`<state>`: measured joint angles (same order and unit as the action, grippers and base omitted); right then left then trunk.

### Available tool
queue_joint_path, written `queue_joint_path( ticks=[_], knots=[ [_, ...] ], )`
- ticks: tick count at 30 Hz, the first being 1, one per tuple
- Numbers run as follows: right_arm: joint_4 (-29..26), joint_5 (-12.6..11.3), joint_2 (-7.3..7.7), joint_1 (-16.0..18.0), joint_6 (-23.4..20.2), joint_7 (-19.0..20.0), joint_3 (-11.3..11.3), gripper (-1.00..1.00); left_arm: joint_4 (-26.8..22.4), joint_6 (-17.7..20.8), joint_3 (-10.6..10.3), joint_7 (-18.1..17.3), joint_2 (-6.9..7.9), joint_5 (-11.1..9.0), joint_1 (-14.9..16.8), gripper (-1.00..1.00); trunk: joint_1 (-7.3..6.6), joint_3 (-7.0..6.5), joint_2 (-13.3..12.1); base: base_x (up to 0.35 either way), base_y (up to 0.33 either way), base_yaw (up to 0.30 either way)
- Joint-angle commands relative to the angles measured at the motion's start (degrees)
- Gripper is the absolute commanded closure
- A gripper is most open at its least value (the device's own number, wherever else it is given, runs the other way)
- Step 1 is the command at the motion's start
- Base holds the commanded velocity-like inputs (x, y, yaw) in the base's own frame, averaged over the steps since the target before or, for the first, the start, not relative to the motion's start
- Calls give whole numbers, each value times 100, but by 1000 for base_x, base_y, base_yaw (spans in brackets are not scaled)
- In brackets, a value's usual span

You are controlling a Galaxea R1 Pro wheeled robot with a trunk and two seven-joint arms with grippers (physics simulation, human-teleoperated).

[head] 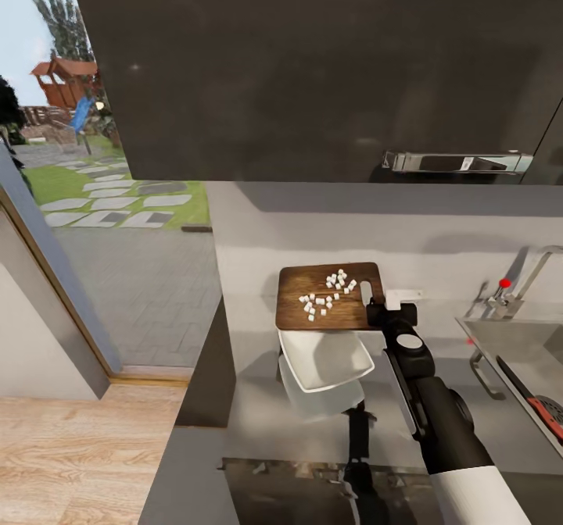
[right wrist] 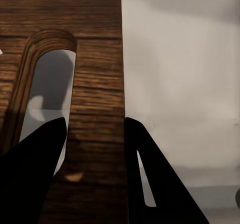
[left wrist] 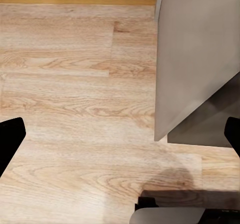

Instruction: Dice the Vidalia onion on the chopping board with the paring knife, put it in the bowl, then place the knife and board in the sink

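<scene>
- Dark grey upper cabinets [head: 313, 64] are recorded across the top of the head view, with a garden visible through an opening at the upper left and wooden flooring [left wrist: 75, 84] at the lower left.
- Beneath the cabinets, the countertop [head: 258, 423] is seen running from the centre to the right edge, where the sink [head: 508, 337] with its chrome tap [head: 532, 275] is set.
- At frame centre the chopping board [head: 328, 297] is seen, its long axis running left to right. Its near edge appears raised over the bowl [head: 324, 357], though actual lift cannot be confirmed.
- The bowl is found directly below the board in the frame, its far rim touching or just under the board's near edge.
- The right gripper [right wrist: 95, 134] is observed clamped on the board's right end, at the strip of wood beside the handle slot; one finger is set on each side of that strip. This arm is judged the working one.
- The left gripper [left wrist: 120, 134] is noted parted and holding nothing, over the floor, well apart from the work.
- The paring knife [head: 536, 400] is already lying in the sink at the right edge.
- The diced onion [head: 328, 289] is scattered on the board's upper middle. The bowl lies toward the frame bottom from the pieces, so a tilt toward the near edge is judged necessary.
</scene>
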<state>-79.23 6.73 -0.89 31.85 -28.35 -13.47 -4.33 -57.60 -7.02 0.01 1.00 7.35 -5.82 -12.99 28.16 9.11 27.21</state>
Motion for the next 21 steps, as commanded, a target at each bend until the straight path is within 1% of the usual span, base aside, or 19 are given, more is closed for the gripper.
queue_joint_path(
  ticks=[1, 5, 15, 21],
  knots=[
    [20, 58, 0, 6, 2, -7, -8, 100, -6, -10, -9, 9, 3, -59, -2, -100, 3, 10, 10, 0, 0, 0],
    [122, 64, 1, 6, 200, -7, -7, 100, -6, -10, -9, 7, 3, -59, -2, -100, 3, 10, 10, 0, 0, 0],
    [153, 74, 10, 6, 263, -9, 1, 100, -7, -10, -9, 11, 3, -59, -2, -100, 3, 10, 10, 0, 0, 0],
    [153, 74, 94, 6, 276, -14, 2, 100, -6, -10, -9, 11, 3, -59, -2, -100, 3, 10, 10, 0, 0, 0]
  ],
)
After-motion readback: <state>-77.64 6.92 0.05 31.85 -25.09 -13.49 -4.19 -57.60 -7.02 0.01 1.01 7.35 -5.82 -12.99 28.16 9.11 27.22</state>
